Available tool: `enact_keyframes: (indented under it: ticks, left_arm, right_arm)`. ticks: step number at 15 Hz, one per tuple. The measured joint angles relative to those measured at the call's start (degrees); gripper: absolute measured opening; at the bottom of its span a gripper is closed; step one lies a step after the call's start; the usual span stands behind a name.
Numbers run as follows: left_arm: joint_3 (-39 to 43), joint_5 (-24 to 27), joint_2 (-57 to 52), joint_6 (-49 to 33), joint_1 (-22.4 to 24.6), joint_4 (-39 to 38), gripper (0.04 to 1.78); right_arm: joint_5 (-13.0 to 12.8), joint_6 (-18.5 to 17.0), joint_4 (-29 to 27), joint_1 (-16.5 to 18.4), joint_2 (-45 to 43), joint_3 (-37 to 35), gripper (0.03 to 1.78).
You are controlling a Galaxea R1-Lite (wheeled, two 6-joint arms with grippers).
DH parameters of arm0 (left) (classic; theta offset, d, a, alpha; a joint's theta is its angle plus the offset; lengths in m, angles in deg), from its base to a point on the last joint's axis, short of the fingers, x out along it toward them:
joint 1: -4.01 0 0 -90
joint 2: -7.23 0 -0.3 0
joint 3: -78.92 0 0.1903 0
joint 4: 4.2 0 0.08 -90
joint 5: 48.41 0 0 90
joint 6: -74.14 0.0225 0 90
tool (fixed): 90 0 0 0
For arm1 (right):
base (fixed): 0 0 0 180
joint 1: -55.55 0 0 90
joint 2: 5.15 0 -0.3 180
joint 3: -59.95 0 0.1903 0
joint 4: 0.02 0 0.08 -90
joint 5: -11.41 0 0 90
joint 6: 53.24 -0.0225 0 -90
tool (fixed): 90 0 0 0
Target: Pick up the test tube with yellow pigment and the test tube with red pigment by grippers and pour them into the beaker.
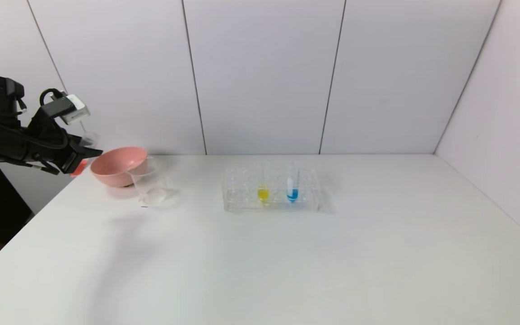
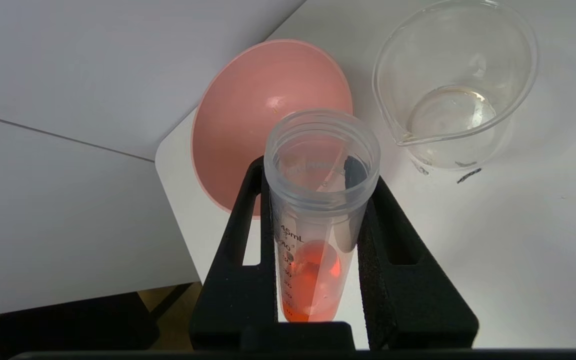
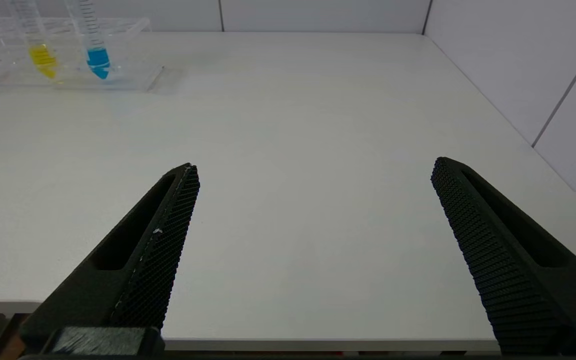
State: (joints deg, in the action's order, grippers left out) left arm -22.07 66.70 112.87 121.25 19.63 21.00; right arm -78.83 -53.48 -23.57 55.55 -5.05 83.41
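My left gripper (image 1: pixel 81 155) hangs past the table's far left corner, beside the pink bowl. It is shut on the test tube with red pigment (image 2: pixel 313 235), whose open mouth points toward the bowl and the beaker (image 2: pixel 455 85). Red-orange liquid sits at the tube's base. The beaker (image 1: pixel 149 185) stands on the table in front of the bowl, apart from the tube. The test tube with yellow pigment (image 1: pixel 263 192) stands upright in the clear rack; it also shows in the right wrist view (image 3: pixel 42 57). My right gripper (image 3: pixel 313 175) is open and empty over the table's near edge, out of the head view.
A pink bowl (image 1: pixel 118 164) stands at the far left, just behind the beaker. The clear rack (image 1: pixel 271 189) at mid-table also holds a tube with blue liquid (image 1: pixel 292 189). White walls close the back and right. The table edge lies under my left gripper.
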Motion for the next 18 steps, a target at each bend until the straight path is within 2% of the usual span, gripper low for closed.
enact_keyframes:
  ticks: [6, 15, 18]
  left_arm:
    - [-1.35, 1.07, -0.07, 0.11, -0.05, 1.74, 0.47]
    - [-10.3, 1.78, 2.82, 6.06, -2.08, 15.1, 0.47]
    - [-12.57, 1.73, 4.45, 6.56, -3.5, 16.24, 0.47]
  right_arm:
    - [0.0, -0.02, 0.0, 0.0, 0.0, 0.0, 1.7]
    - [0.0, 0.0, 0.0, 0.0, 0.0, 0.0, 1.7]
    - [-0.02, -0.02, 0.02, 0.0, 0.0, 0.0, 1.7]
